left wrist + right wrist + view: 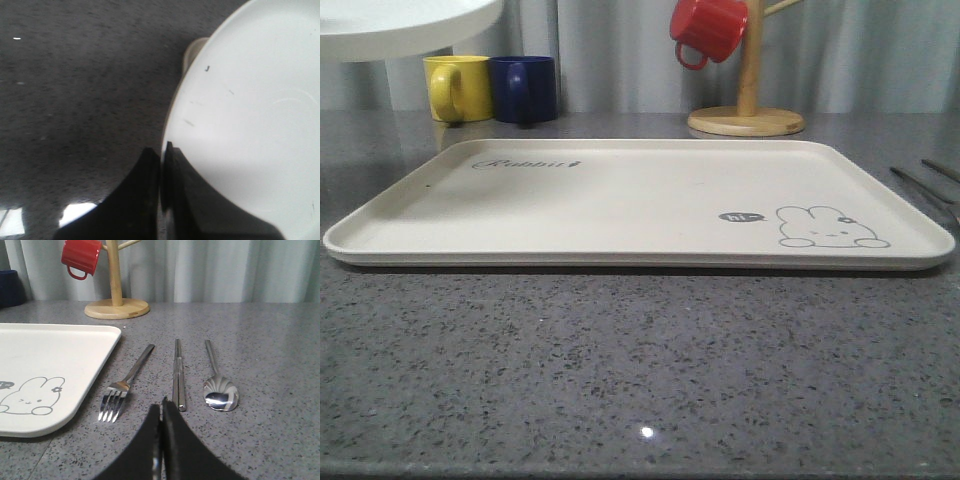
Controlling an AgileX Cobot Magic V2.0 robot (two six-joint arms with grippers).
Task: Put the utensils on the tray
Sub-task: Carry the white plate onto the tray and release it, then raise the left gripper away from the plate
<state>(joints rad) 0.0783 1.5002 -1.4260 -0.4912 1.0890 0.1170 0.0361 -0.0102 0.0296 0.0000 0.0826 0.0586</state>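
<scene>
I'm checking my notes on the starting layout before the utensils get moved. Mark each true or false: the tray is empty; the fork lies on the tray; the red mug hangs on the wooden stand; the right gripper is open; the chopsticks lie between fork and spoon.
1. The tray is empty: true.
2. The fork lies on the tray: false, it lies on the counter beside it.
3. The red mug hangs on the wooden stand: true.
4. The right gripper is open: false, its fingers are shut.
5. The chopsticks lie between fork and spoon: true.

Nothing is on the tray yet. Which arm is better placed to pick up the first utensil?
The right. Its gripper, jaws shut, hangs just short of the chopsticks, with the fork and spoon either side. The left gripper sits at a white plate.
</scene>
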